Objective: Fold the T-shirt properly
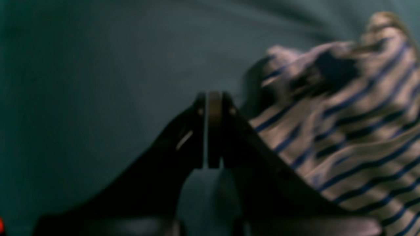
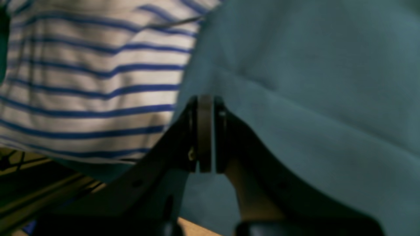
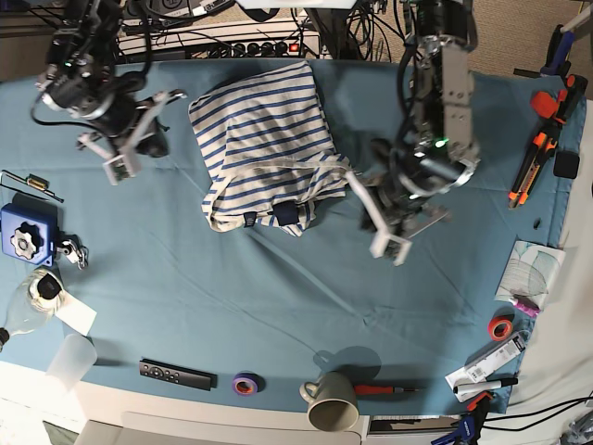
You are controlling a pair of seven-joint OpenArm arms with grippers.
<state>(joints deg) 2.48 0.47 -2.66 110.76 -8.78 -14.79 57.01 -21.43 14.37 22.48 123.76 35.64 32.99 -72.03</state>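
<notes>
The left gripper (image 3: 389, 248) hangs at the end of an arm that reaches down from the far edge in the base view, its wrist bent so the white-tipped fingers (image 3: 382, 243) point toward the near side; its jaws are pressed together with nothing between them. The right gripper (image 3: 119, 170) sits off at the other side, arm folded in close, jaws likewise closed and empty.

Bare table cloth (image 3: 278, 297) runs wide below the T-shirt (image 3: 264, 148), giving unobstructed passage. Obstacles line the near edge (remote (image 3: 176, 375), tape roll (image 3: 246, 383), mug (image 3: 331, 400)); tools (image 3: 533, 158) crowd the far-right margin.
</notes>
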